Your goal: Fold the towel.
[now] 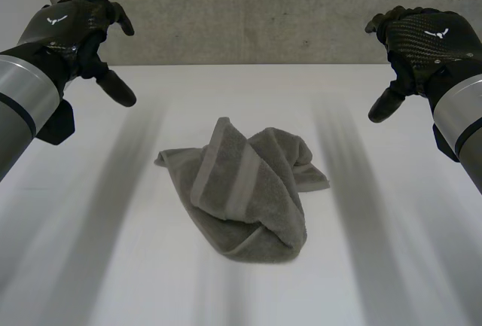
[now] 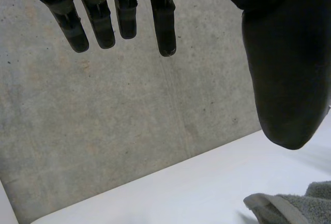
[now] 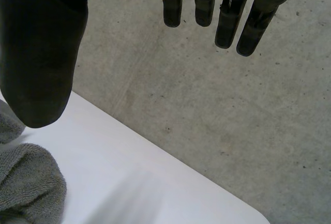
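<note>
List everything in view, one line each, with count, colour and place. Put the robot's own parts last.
crumpled grey terry towel: one, grey with paler stripes, bunched in a heap at the middle of the table, touched by neither hand.
white table: one, white, under the towel.
grey concrete wall: one, mottled grey, behind the table's far edge.
arms: two, grey, coming in at either side.
left robot hand: one, black, held above the table to the towel's left, fingers relaxed, holding nothing.
right robot hand: one, black, held above the table to the towel's right, fingers relaxed, holding nothing.
</note>
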Available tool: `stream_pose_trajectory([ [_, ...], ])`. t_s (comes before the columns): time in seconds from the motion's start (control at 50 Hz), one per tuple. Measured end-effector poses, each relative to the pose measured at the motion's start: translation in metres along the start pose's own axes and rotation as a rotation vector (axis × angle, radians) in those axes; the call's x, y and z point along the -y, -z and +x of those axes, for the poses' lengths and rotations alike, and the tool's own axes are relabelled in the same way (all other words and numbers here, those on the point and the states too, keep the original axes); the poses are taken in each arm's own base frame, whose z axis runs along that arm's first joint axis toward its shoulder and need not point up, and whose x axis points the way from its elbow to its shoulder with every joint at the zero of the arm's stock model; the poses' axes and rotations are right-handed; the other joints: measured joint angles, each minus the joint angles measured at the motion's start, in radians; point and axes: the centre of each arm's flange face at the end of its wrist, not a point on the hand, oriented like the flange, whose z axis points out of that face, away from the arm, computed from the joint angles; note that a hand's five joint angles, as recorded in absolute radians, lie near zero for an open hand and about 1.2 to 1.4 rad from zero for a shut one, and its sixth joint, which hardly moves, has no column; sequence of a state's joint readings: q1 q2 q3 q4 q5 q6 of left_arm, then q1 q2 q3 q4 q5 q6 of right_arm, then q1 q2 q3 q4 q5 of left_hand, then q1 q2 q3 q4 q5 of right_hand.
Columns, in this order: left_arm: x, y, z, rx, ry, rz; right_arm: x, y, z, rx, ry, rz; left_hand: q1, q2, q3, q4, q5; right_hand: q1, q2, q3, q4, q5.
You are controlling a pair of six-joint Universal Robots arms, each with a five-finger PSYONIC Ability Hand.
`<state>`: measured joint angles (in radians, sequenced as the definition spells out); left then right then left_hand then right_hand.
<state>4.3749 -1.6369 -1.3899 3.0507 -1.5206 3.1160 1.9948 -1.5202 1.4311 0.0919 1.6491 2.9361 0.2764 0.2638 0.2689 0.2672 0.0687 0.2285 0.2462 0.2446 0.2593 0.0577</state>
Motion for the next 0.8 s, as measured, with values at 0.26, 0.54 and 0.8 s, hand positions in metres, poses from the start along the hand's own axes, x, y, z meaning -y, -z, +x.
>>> stream_pose_trajectory([
  [0.26,0.000,0.000,0.001,-0.004,-0.009,-0.004,-0.002,0.002,-0.003,0.017,0.004,-0.005,0.000,0.000,0.000,0.000,0.000,0.000,0.000,0.000,0.000,0.000],
  [0.54,-0.043,-0.029,0.007,-0.041,-0.041,-0.055,-0.041,0.034,-0.086,0.502,0.335,-0.045,0.000,0.000,0.000,0.000,0.000,0.000,0.000,-0.004,0.000,0.000],
  [0.8,-0.142,-0.062,0.009,-0.187,-0.174,-0.243,-0.097,0.056,-0.210,0.751,0.515,0.048,0.000,0.000,0.000,0.000,0.000,0.008,0.001,-0.002,0.000,0.002],
])
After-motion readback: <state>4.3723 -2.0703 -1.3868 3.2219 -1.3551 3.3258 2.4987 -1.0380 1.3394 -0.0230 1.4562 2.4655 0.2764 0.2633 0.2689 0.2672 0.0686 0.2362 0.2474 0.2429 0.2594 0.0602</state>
